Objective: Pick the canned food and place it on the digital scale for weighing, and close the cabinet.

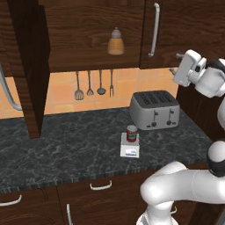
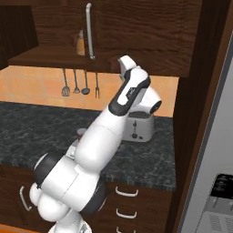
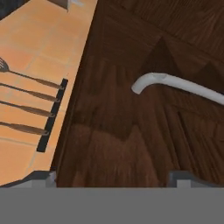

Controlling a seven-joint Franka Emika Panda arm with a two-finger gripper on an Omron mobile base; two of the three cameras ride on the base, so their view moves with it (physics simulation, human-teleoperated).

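The canned food (image 1: 131,133), a small red-labelled tin, stands upright on the digital scale (image 1: 130,150) on the dark counter in front of the toaster. The cabinet (image 1: 88,35) above has its left door (image 1: 27,66) swung out towards me; its right door (image 1: 176,26) is closed, with a silver bar handle (image 1: 154,30). My gripper (image 1: 176,63) hovers high at the right, near the lower edge of that right door. In the hand view the gripper (image 3: 114,179) is open, facing the dark wood door (image 3: 131,131) and the handle's curved end (image 3: 148,81), with nothing between the fingertips.
A silver toaster (image 1: 154,110) sits behind the scale. A tan bottle (image 1: 115,41) stands on the cabinet shelf. Several utensils (image 1: 90,84) hang on the orange tiled wall. Drawers (image 1: 101,186) run below the counter edge. A tall panel and fridge (image 2: 214,150) stand to the right.
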